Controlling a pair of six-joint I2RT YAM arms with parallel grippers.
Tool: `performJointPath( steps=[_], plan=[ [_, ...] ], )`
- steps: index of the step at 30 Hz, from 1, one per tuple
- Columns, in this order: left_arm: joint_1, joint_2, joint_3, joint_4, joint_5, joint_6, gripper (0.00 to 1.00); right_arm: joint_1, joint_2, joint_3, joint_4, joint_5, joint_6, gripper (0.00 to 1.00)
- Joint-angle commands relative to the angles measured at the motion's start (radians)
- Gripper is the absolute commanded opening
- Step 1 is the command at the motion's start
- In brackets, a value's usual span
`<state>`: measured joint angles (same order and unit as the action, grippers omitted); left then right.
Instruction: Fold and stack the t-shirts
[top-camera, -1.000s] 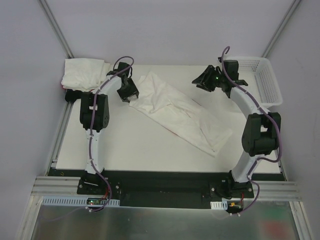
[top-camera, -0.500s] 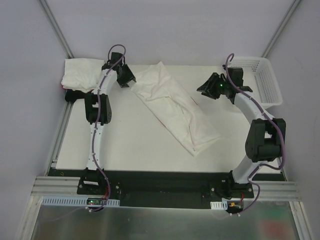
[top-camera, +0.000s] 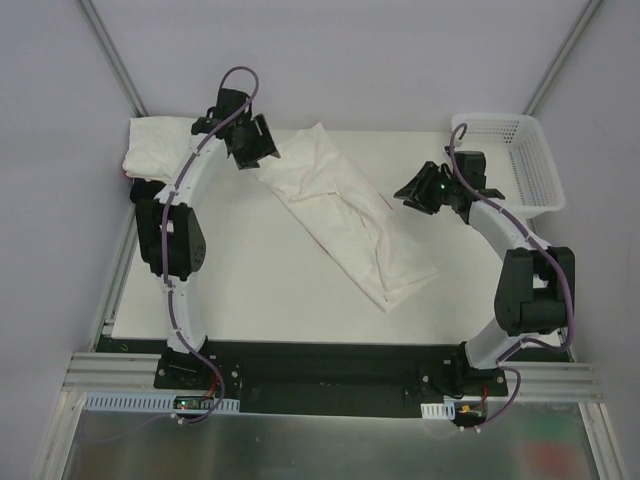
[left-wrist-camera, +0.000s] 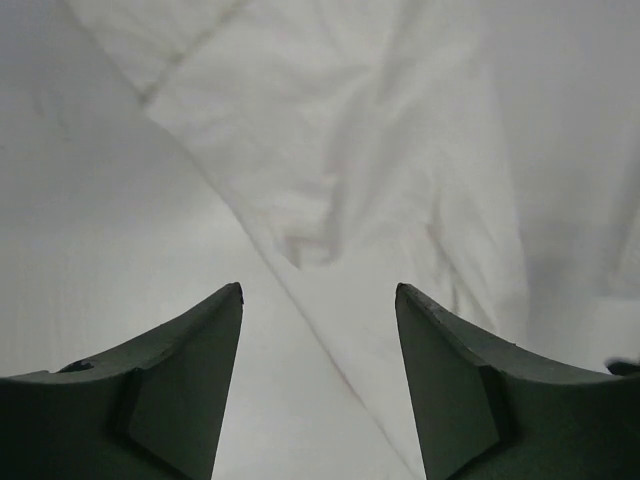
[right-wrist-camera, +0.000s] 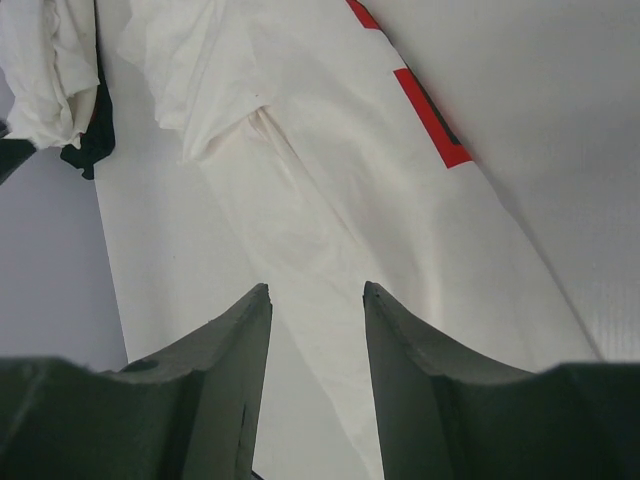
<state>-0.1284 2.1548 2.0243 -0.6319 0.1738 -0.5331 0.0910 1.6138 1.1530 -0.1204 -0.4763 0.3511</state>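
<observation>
Overhead: long folded white shirt (top-camera: 345, 215) lies diagonally mid-table; shirt pile (top-camera: 160, 145) at far-left corner; basket (top-camera: 520, 150) far right. Left gripper (top-camera: 257, 148) at shirt's far-left end, right gripper (top-camera: 415, 190) beside its right edge.
Left wrist: fingers spread, empty, shirt beneath.
Right wrist: fingers parted, empty, above shirt; red strip (right-wrist-camera: 425, 105) along shirt edge.

We see a white worktop (top-camera: 260, 290) enclosed by plain pale grey walls (top-camera: 340, 60), with aluminium struts (top-camera: 110, 55) in the corners, evenly lit.
</observation>
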Motion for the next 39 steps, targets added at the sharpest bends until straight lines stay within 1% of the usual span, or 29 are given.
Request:
performJointPath(
  steps=[1,2,4,7,8,12,16,17,18,21,27,30,34,39],
  plan=[
    [-0.161,-0.261,-0.128,0.008,0.076,0.033,0.61,-0.002,0.038,0.002,0.097,-0.024,0.037,0.45],
    [-0.186,-0.275,-0.188,0.014,0.088,0.028,0.61,0.003,0.047,0.007,0.109,-0.034,0.045,0.45],
    [-0.239,-0.291,-0.228,0.020,0.098,0.045,0.61,0.003,0.069,0.020,0.142,-0.050,0.058,0.45],
    [-0.266,-0.268,-0.306,0.066,0.211,0.056,0.59,0.006,0.087,0.034,0.153,-0.056,0.072,0.45],
    [-0.280,-0.257,-0.335,0.104,0.270,0.053,0.58,0.006,0.087,0.037,0.154,-0.056,0.071,0.45],
    [-0.326,-0.182,-0.352,0.173,0.360,0.103,0.57,0.004,0.090,0.036,0.156,-0.053,0.069,0.45],
    [-0.381,-0.060,-0.297,0.184,0.409,0.180,0.57,-0.005,0.087,0.039,0.153,-0.058,0.074,0.45],
    [-0.389,-0.041,-0.288,0.181,0.411,0.186,0.57,-0.010,0.089,0.042,0.153,-0.061,0.075,0.45],
    [-0.402,-0.023,-0.276,0.182,0.441,0.189,0.57,-0.010,0.087,0.045,0.153,-0.061,0.075,0.45],
    [-0.424,0.043,-0.231,0.182,0.455,0.197,0.56,-0.014,0.087,0.050,0.145,-0.061,0.075,0.45],
    [-0.439,0.100,-0.194,0.182,0.478,0.193,0.56,-0.017,0.080,0.054,0.140,-0.054,0.083,0.45],
    [-0.445,0.117,-0.211,0.182,0.477,0.191,0.56,-0.022,0.071,0.059,0.140,-0.053,0.091,0.45],
    [-0.445,0.111,-0.280,0.182,0.449,0.193,0.56,-0.028,0.055,0.070,0.136,-0.054,0.092,0.45],
    [-0.445,0.114,-0.331,0.182,0.437,0.193,0.56,-0.036,0.026,0.082,0.136,-0.061,0.100,0.45]
  ],
)
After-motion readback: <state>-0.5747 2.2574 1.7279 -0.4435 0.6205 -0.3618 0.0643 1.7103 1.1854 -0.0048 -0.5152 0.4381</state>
